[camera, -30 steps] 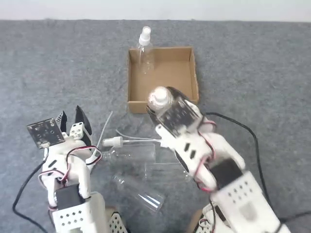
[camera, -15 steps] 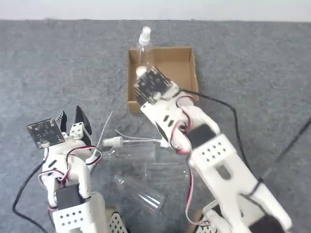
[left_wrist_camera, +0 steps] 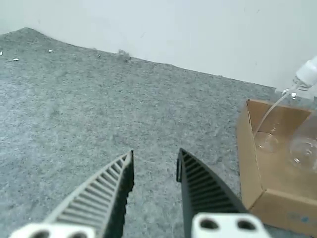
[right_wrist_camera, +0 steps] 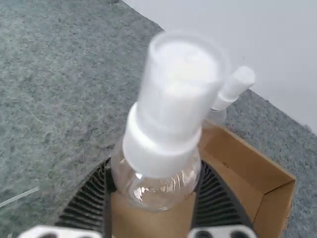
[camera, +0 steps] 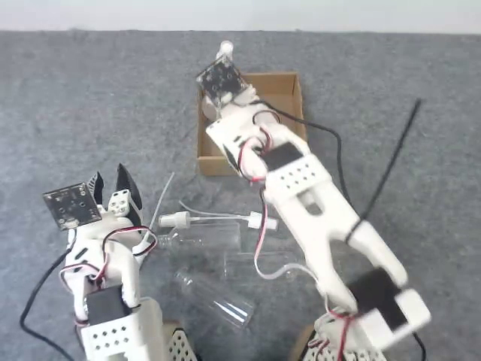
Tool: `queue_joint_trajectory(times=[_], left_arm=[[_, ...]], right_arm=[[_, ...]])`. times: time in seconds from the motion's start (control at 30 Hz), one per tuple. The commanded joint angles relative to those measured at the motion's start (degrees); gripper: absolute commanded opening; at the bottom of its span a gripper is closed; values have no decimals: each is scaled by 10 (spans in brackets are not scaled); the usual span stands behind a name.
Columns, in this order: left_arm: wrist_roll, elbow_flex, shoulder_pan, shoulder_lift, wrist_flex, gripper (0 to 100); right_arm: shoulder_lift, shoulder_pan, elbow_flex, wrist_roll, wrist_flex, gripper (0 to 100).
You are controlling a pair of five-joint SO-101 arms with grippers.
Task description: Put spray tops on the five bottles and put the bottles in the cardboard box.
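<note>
My right gripper (right_wrist_camera: 153, 186) is shut on a clear bottle with a white spray top (right_wrist_camera: 166, 124), held upright over the left part of the cardboard box (camera: 289, 113). A second capped bottle (camera: 224, 54) stands at the box's far left corner, just behind the held one. On the carpet lie loose spray tops with their tubes (camera: 259, 221) and three open clear bottles (camera: 218, 299) (camera: 255, 263). My left gripper (camera: 111, 184) is open at the lower left, holding nothing.
Grey carpet covers the table. The right arm (camera: 301, 188) stretches across the middle, above the lying bottles, with its cable (camera: 331, 150) trailing to the right. In the left wrist view the box (left_wrist_camera: 252, 163) stands off to the side, beyond the open fingers (left_wrist_camera: 198, 183).
The right arm has stretched away from the table's middle to the box, carrying the capped bottle with it. The left arm has stayed still.
</note>
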Motion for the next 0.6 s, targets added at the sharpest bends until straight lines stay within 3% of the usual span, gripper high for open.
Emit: queue_joint_trajectory(times=[0.0, 0.57], left_arm=[[-4, -2, -4, -9, -18, 137], [-4, -2, -4, -9, -18, 137]], right_arm=[[40, 22, -94, -23, -11, 6], [247, 32, -255, -28, -13, 6]])
